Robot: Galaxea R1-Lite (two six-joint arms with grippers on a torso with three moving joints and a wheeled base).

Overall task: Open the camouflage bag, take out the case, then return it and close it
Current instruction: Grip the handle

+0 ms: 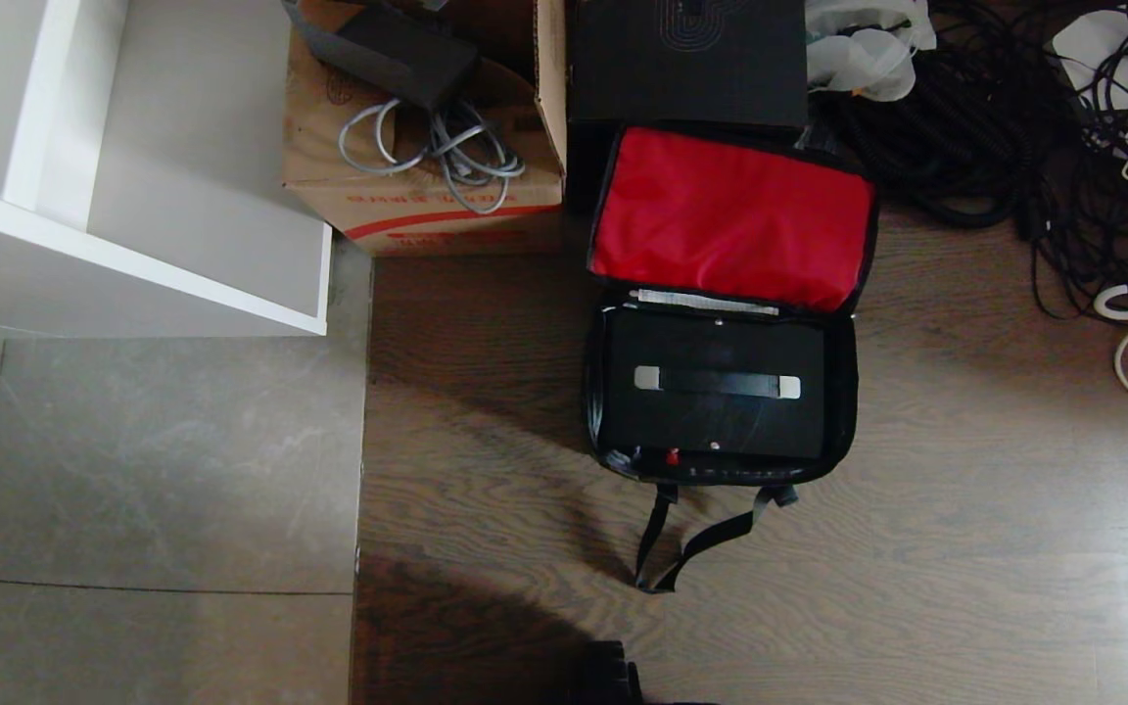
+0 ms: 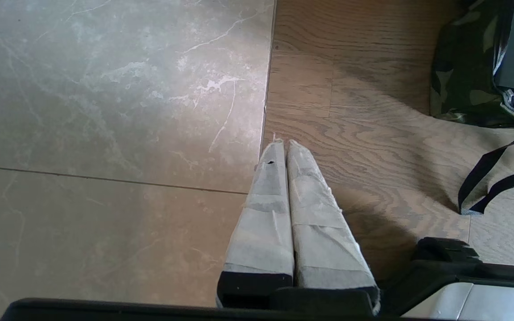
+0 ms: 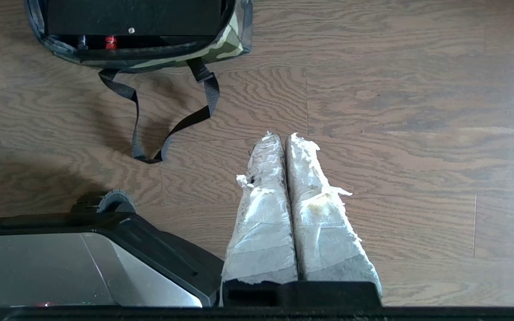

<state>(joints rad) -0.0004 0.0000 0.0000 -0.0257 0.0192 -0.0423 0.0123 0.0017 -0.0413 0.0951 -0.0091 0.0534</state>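
The camouflage bag (image 1: 721, 294) lies on the wooden floor (image 1: 965, 490), unzipped, its red-lined lid (image 1: 730, 215) folded back against a taller black box (image 1: 686, 59). The case (image 1: 716, 387) sits flat inside the bag's open body, handle (image 1: 718, 383) upward. Both arms are parked raised, well apart from the bag: the left hand (image 2: 282, 145) hangs over the seam between tile and wood, fingers pressed together and empty; the right hand (image 3: 283, 138) hangs over bare wood near the bag's black strap (image 3: 167, 111), fingers likewise pressed together and empty. Judgement: opening is done. Whether the case awaits removal or has already been returned cannot be told; at the least, closing the lid and zipping remain.
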